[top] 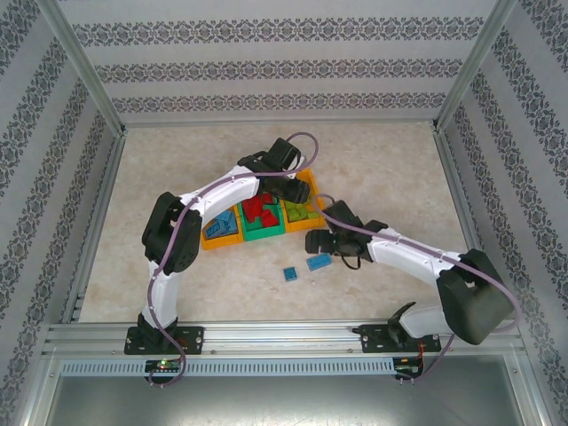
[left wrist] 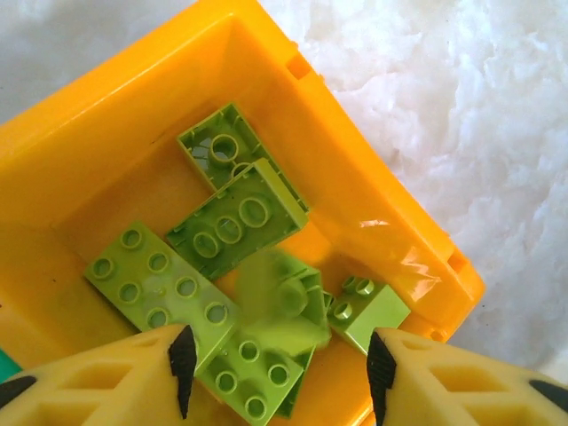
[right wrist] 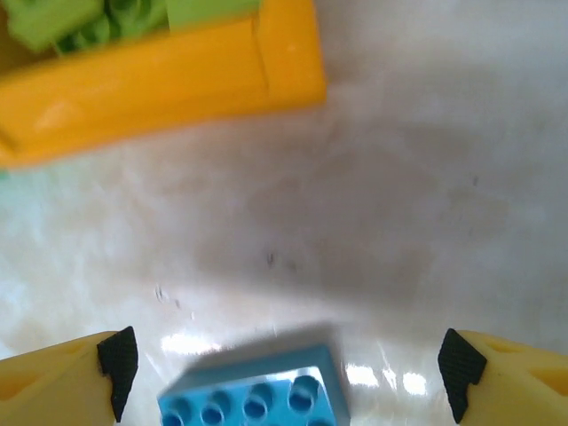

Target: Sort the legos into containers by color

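Right jaws spread wide, empty, above a blue lego (right wrist: 253,395) on the tabletop (right wrist: 399,222). Left jaws parted over the right orange bin (left wrist: 98,151); lime legos (left wrist: 160,284) inside, one blurred between the jaws.

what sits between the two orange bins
The green bin, with red legos in it, fills that gap, seen in the top external view.

Overhead view looks down from behind; wrist views (close-up) share the orange bin (left wrist: 115,142).
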Controlling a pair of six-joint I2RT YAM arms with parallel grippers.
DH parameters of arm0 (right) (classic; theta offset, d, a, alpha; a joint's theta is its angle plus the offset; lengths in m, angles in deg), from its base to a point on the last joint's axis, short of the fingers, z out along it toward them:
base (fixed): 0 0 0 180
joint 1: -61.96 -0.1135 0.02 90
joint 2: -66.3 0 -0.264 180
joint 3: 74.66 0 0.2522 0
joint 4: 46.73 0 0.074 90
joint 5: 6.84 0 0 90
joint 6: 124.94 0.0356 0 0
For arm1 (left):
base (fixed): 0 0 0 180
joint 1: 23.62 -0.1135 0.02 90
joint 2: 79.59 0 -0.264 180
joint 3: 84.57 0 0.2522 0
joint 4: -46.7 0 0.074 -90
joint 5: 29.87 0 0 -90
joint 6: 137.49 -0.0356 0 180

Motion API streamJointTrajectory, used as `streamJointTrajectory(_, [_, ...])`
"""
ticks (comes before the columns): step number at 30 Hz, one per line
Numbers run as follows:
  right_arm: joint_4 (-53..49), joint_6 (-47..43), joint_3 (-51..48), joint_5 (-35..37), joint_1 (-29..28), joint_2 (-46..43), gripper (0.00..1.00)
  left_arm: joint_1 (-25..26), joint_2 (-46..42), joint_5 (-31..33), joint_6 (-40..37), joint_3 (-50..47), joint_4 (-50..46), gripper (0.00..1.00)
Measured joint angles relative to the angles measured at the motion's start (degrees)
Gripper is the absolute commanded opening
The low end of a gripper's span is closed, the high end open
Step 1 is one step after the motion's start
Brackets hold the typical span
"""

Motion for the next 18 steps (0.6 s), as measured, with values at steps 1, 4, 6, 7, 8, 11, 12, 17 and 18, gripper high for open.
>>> streamJointTrajectory(1, [0.0,0.0,-1.0,0.1,-0.9,-0.6,0.94,0.0,0.0,0.2,0.2,0.1,-0.1,0.64])
streamJointTrajectory(4, [0.3,-0.2,-2.7,0.5,-3.5,-1.6,0.96,0.0,0.0,1.1,0.6,0.1,-0.5,0.74])
streamJointTrajectory(6, [0.5,-0.1,-3.3,0.9,-5.4,-1.6,0.96,0.0,0.0,1.9,1.0,0.1,-0.7,0.85])
streamJointTrajectory(7, [0.6,-0.1,-3.6,1.1,-6.2,-1.6,0.96,0.0,-0.3,2.2,1.2,0.0,-0.7,0.91])
streamJointTrajectory(8, [0.6,-0.1,-3.9,1.4,-6.8,-1.6,0.96,0.0,-0.7,2.6,1.6,-0.1,-0.7,0.98])
streamJointTrajectory(11, [0.9,-0.1,-4.8,2.0,-7.8,-1.7,0.96,0.0,-3.3,4.0,2.3,-1.5,-0.7,1.00])
streamJointTrajectory(12, [1.0,-0.1,-5.1,2.1,-7.8,-1.9,0.96,0.0,-4.5,4.3,2.5,-2.1,-0.7,1.00])
streamJointTrajectory(17, [1.7,-0.1,-7.3,3.2,-7.8,-3.9,0.96,-0.4,-10.5,5.0,3.9,-5.0,0.7,1.00])
streamJointTrajectory(18, [1.7,-0.1,-7.5,3.2,-7.8,-4.2,0.96,-0.5,-11.4,5.1,4.3,-5.9,1.6,1.00])
